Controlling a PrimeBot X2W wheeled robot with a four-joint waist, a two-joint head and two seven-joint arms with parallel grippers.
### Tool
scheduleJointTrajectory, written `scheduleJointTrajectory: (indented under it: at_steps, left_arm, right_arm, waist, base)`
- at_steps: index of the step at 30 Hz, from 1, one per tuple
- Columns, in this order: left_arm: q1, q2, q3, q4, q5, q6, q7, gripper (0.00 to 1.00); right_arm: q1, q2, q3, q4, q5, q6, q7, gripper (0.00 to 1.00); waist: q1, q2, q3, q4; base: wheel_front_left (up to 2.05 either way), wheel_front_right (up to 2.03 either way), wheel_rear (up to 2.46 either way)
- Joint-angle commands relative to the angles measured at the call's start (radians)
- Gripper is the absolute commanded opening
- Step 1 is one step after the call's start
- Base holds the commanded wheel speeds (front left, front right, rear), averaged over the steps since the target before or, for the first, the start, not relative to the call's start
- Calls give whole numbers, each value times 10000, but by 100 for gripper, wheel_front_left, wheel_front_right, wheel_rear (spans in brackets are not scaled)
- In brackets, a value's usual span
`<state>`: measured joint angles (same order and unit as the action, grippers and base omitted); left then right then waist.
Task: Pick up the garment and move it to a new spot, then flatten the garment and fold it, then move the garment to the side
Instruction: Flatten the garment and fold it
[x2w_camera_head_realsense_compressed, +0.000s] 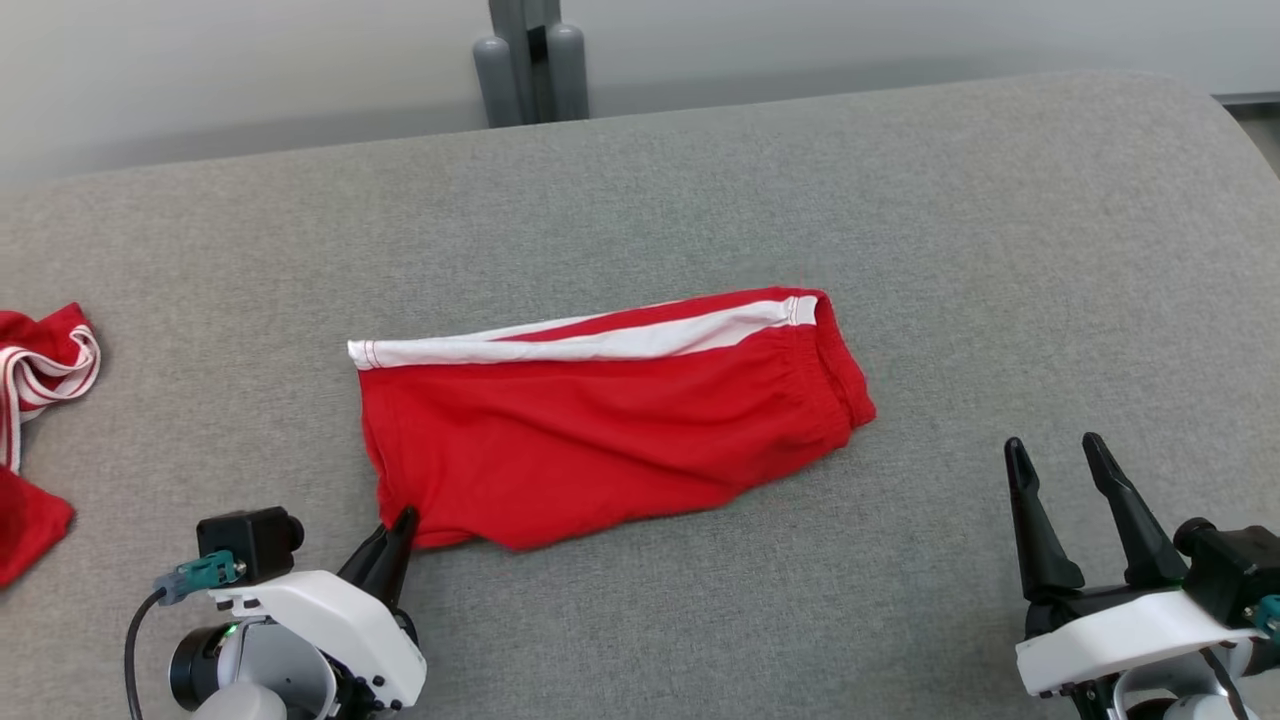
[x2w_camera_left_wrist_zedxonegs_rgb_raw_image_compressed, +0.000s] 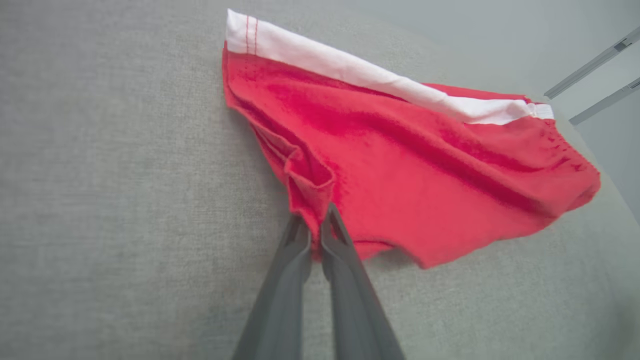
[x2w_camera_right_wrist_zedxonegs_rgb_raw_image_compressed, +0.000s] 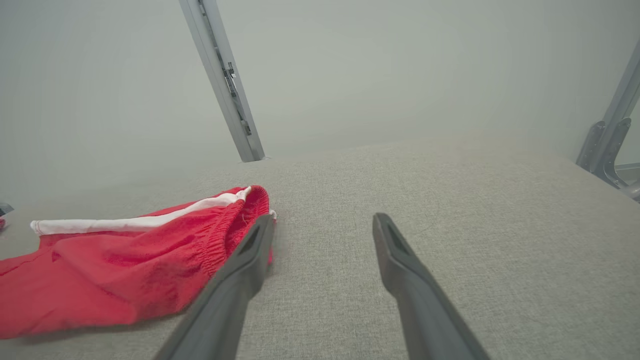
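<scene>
1. Jaws: L gripper (x2w_camera_left_wrist_zedxonegs_rgb_raw_image_compressed: 316, 222) pinched tight on garment (x2w_camera_left_wrist_zedxonegs_rgb_raw_image_compressed: 400, 165) at its near-left corner; R gripper (x2w_camera_head_realsense_compressed: 1055, 448) spread wide, empty.
2. Garment lies flat mid grey cushion (x2w_camera_head_realsense_compressed: 950, 200), waistband twd R gripper.
3. Corner grip prob. for straightening that corner.

no readable text, labels, brands, numbers or signs anywhere

White wrist shells (x2w_camera_head_realsense_compressed: 330, 620), blk fingers (x2w_camera_head_realsense_compressed: 1034, 520), teal plug (x2w_camera_head_realsense_compressed: 200, 575) — blk cable (x2w_camera_head_realsense_compressed: 129, 655)
</scene>
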<state>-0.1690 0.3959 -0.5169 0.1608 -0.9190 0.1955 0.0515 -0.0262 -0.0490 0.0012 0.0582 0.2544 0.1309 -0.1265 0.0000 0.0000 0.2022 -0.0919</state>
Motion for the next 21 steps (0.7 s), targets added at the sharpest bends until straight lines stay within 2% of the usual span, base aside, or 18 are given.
scheduleJointTrajectory:
  at_steps: [1,3,5,14,21]
  left_arm:
    - [104,100,68,-79,-56,105,28,0]
    - [181,93,23,-107,-122,139,143,2]
    - [182,122,36,-56,-105,230,139,100]
    - [377,207,624,-303,261,620,-1090,100]
    - [-152,309,1320,-1227,1091,670,-2788,100]
  right_arm:
    - [69,-41,5,-49,4,-3,105,100]
    - [84,-43,31,-51,-1,-3,156,100]
    - [86,-41,66,-53,-5,-3,214,100]
    - [8,-43,-18,-106,-131,-3,234,100]
    - [-221,-41,-70,-209,-344,-3,241,100]
  waist:
    - [0,0,-127,115]
    - [0,0,-196,126]
    - [0,0,-255,117]
    - [0,0,-625,126]
    - [0,0,-1076,352]
  base:
    - [0,0,0]
    - [0,0,0]
    - [0,0,0]
    - [0,0,0]
    - [0,0,0]
